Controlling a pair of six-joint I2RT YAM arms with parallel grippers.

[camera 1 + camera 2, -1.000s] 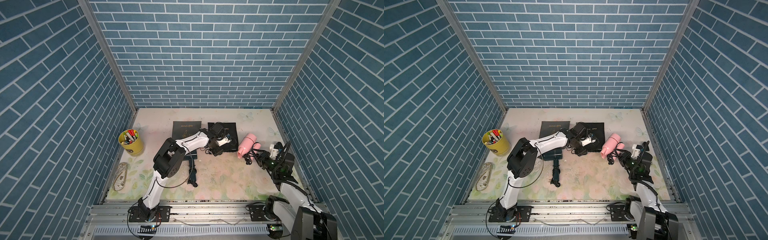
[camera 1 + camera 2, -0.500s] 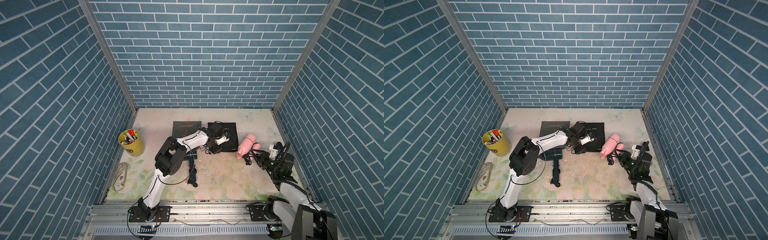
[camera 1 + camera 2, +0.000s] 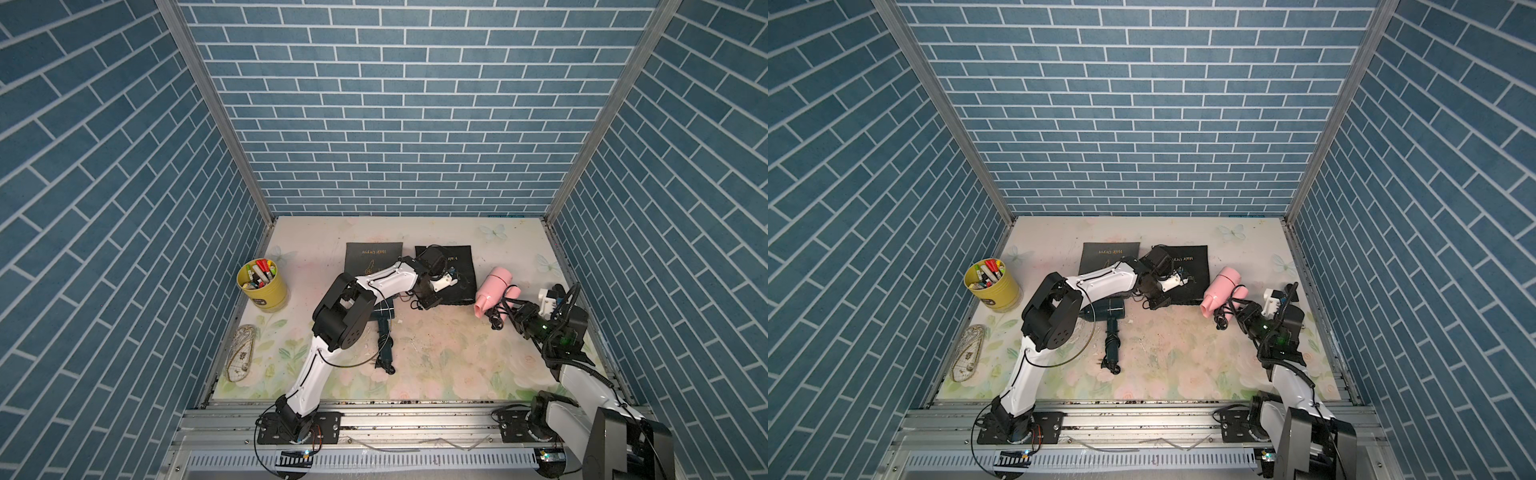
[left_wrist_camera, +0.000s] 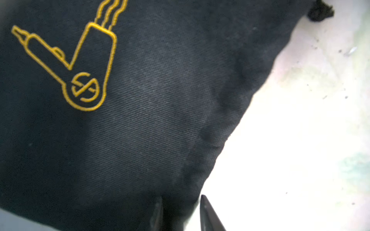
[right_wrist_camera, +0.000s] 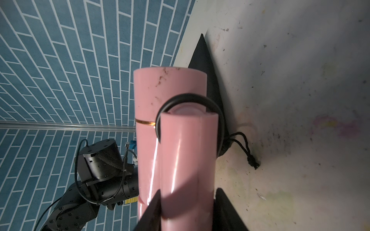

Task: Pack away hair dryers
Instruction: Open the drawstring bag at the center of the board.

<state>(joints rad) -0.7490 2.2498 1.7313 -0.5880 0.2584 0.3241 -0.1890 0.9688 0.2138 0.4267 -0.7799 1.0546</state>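
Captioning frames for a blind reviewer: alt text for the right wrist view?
Right gripper clamps the handle of a pink hair dryer, a black cord looped over it. Behind lies a black pouch on the table.

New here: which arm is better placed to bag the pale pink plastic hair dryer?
Right: the right gripper holds the pale pink plastic hair dryer; the left gripper is at the black fabric pouch.

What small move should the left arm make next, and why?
Probably close the left gripper on the pouch edge. Its jaws straddle that edge with a gap between them, and the right gripper holds the pink dryer by the handle just beside the pouch, so the mouth likely needs opening.
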